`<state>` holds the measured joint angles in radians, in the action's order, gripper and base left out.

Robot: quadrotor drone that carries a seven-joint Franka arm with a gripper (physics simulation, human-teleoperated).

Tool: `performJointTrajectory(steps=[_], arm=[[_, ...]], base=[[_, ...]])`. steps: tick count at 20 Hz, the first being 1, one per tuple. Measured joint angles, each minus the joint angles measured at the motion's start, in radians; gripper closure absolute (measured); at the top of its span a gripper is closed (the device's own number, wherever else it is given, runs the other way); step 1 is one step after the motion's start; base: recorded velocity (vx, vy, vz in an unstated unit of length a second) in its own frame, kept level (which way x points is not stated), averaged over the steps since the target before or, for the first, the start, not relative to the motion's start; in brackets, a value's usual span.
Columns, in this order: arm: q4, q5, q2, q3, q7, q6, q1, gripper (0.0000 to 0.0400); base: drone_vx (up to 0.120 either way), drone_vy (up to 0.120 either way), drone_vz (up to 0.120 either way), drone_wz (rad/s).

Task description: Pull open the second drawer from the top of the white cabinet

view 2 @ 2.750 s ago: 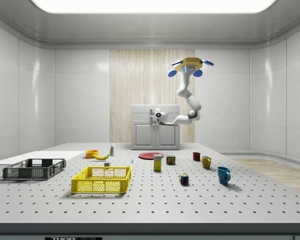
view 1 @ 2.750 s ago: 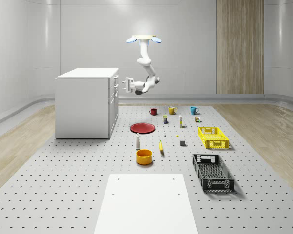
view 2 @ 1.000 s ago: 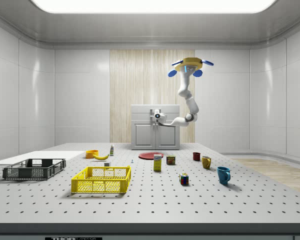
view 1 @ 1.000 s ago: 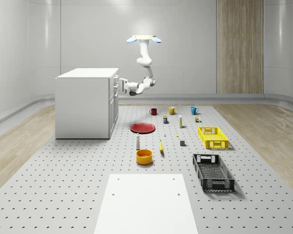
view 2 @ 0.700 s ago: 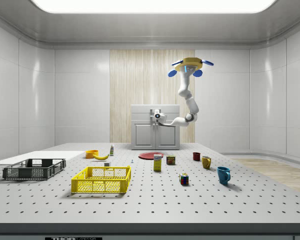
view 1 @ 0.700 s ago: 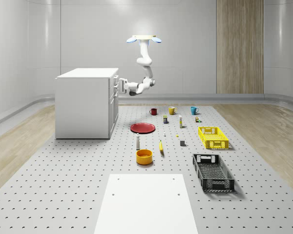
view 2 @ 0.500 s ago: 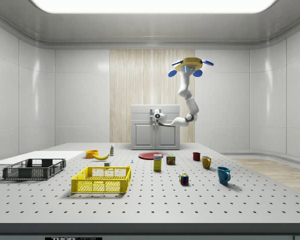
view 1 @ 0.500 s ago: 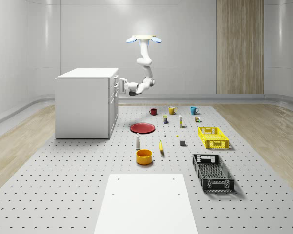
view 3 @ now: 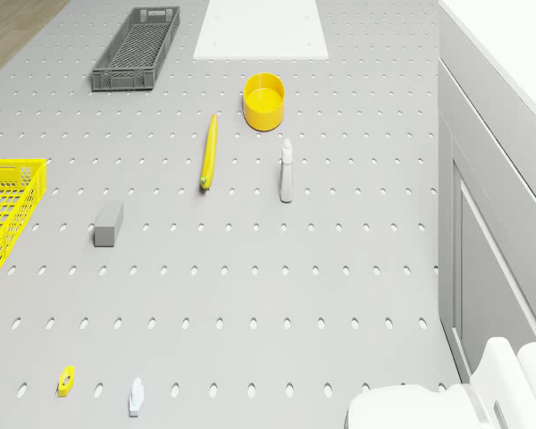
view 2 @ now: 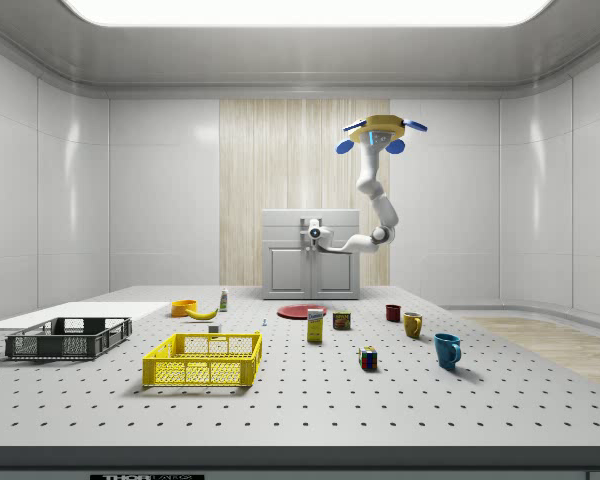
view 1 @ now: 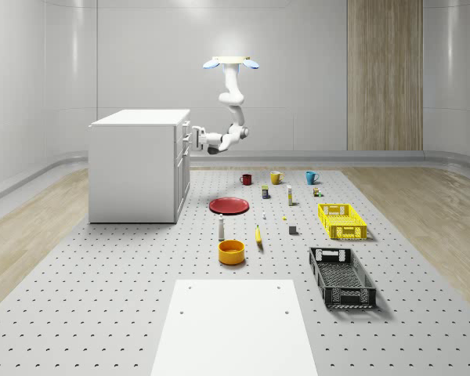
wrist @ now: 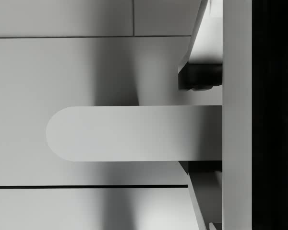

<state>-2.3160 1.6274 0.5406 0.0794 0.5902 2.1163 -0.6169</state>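
- Up above the worktop (view 1: 102, 313), beside the white cabinet (view 1: 133, 168), our drone (view 1: 229, 62) hovers
- We see our end effector (view 1: 191, 138) at the cabinet's front, its fingers (wrist: 201, 76) either side of the drawer handle (wrist: 134, 133)
- We cannot tell whether they pinch it
- The drawer looks flush

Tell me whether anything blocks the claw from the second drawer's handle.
Nothing visible does. In the wrist view the handle lies between the claw's fingers, while the drone hovers beside the white cabinet.

Three mugs (view 1: 246, 179), two crates (view 1: 341, 221), one cabinet (view 1: 133, 168), one bowl (view 1: 231, 251)
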Motion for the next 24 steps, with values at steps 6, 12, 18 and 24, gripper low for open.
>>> performJointTrajectory(steps=[6,12,18,24], arm=[[-0.009,-0.010,0.006,0.000,-0.055,-0.017,0.021,0.0231],[-0.029,-0.006,0.018,0.010,-0.073,-0.041,0.036,0.0242],[-0.035,-0.040,0.047,0.018,0.015,-0.067,0.059,0.0213],[-0.048,-0.047,0.058,0.031,0.010,-0.088,0.071,0.0231]], base=[[0.000,0.000,0.000,0.000],[0.000,0.000,0.000,0.000],[0.000,0.000,0.000,0.000],[0.000,0.000,0.000,0.000]])
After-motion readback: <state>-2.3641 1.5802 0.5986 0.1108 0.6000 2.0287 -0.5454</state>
